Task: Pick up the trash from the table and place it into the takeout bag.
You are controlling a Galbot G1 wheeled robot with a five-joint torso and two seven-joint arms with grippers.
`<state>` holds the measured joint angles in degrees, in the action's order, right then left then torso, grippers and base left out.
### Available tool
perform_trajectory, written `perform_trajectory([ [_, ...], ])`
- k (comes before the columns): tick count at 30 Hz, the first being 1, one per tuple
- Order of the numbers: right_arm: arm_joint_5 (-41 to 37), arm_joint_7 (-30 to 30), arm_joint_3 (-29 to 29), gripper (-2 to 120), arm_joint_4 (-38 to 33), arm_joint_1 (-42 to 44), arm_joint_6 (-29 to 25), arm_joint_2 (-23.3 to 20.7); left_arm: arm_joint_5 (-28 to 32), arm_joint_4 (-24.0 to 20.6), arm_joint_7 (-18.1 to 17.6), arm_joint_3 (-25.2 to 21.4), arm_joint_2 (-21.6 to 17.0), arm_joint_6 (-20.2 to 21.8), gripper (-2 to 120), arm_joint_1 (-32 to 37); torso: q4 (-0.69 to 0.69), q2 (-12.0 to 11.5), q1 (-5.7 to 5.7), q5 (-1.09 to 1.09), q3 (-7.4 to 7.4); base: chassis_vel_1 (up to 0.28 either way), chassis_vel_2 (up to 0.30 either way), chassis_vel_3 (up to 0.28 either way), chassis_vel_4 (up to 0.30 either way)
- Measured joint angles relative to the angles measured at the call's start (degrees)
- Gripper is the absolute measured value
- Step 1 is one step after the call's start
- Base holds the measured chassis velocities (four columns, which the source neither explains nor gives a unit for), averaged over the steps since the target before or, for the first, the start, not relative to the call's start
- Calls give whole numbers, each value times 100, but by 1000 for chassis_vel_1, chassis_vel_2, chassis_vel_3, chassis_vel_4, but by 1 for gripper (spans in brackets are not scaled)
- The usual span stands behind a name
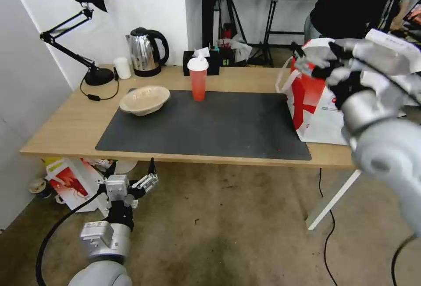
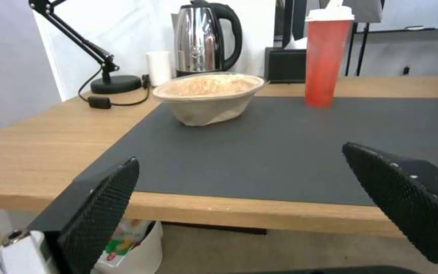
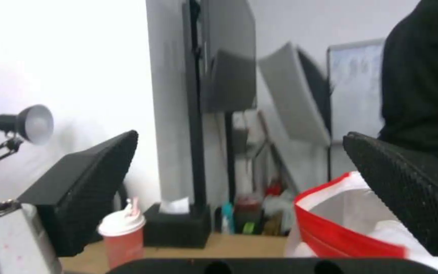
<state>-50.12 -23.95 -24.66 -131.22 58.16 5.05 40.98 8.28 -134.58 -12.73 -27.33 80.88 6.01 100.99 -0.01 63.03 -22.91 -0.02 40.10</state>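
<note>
Takeout bag [image 1: 313,101] upright at the mat's [image 1: 219,128] right end on the desk [image 1: 66,123], mouth up. Beige pulp bowl [image 1: 144,99] at the mat's far-left corner, rim up, long axis along the mat's length. Red cup [image 1: 198,79] upright near the mat's far edge, white lid on top. Right claw [image 1: 318,64] raised over the bag's mouth, spread apart, empty. Left claw [image 1: 142,180] low beyond the mat's near edge, below desk level, spread apart, empty.
</note>
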Motion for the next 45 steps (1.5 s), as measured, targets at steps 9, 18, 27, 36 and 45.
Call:
perform_trajectory([
  [9,2595,53,-107,100,-357,2029,-2223,1040,-46,21,3,35,47,-10,100,18,1,0,0,2,1,0,0,0,0],
  [18,4284,-537,274,100,-455,2916,-3093,1469,-144,36,0,103,99,-13,100,62,1,0,0,2,1,0,0,0,0],
  [27,5134,-1660,655,100,-372,3710,-3182,1683,-167,35,-3,109,114,-14,100,84,1,0,0,1,1,0,0,0,0],
  [36,4675,-2234,1177,100,-130,3871,-2500,1701,-158,41,-6,92,84,-19,100,67,1,0,-2,2,1,0,0,0,0],
  [45,4376,-2350,1476,100,-22,3912,-2191,1601,-127,70,-7,70,60,-21,100,44,2,-1,-1,2,1,0,0,0,0],
])
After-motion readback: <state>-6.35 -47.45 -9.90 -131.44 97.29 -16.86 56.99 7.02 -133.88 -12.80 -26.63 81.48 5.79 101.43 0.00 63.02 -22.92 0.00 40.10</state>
